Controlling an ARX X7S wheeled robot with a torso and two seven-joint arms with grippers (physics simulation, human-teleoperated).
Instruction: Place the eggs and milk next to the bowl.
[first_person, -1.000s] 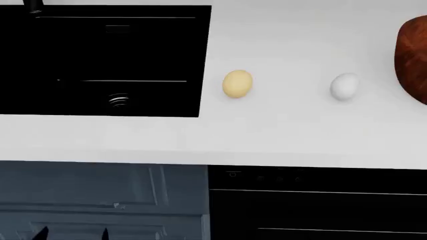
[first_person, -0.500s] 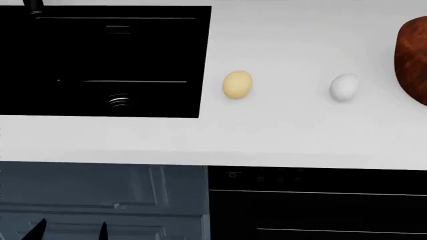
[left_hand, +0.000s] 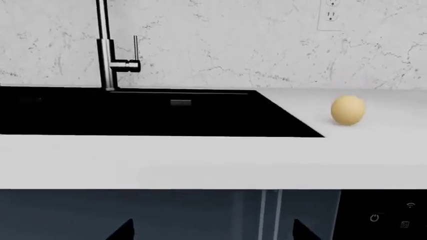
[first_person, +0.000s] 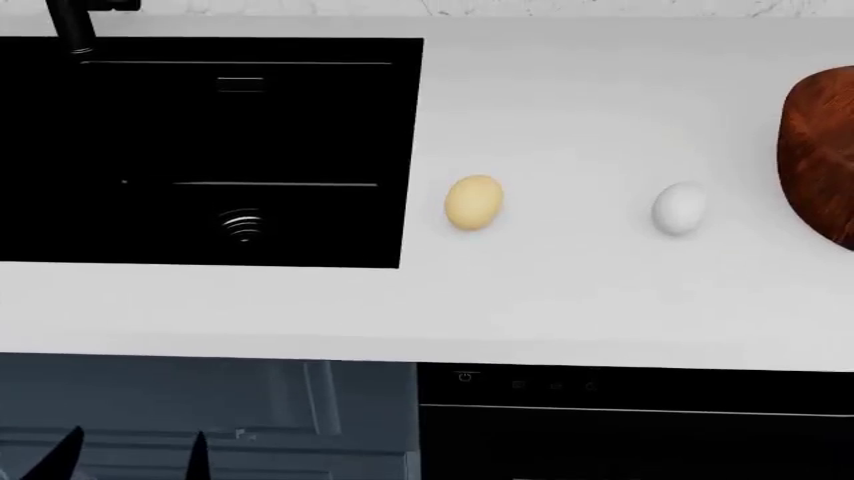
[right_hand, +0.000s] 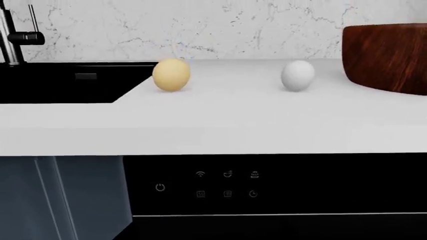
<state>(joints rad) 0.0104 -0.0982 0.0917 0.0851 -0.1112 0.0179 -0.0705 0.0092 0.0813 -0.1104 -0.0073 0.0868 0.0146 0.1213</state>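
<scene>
Head view first: 2 eggs are seen lying on the white table (first_person: 561, 300), well apart from each other. The pale yellow-tan egg (first_person: 473, 203) sits just beside the right edge of the black sink (first_person: 200, 150); the white egg (first_person: 679, 208) lies further right, near the reddish-brown wooden bowl (first_person: 821, 160) but not touching it. The bowl is cut off by the frame edge, grain visible on its side. Both eggs are smooth, oval and tiny next to it. 2 dark fingertips of the left tool (first_person: 127, 455) poke in at the bottom, spread apart with nothing between them, so it's released. The right tool isn't seen here.

Left wrist view: only the yellow-tan egg (left_hand: 347, 110) is caught, resting on the table past the sink's corner, with a faucet (left_hand: 107, 50) against the marble wall. The tool's tips (left_hand: 123, 231) are parted and empty.

Right wrist view: both eggs, yellow-tan (right_hand: 171, 75) and white (right_hand: 297, 75), and the bowl (right_hand: 387, 57) are lined up along the table. The milk isn't visible anywhere. The right tool's own state can't be told.
</scene>
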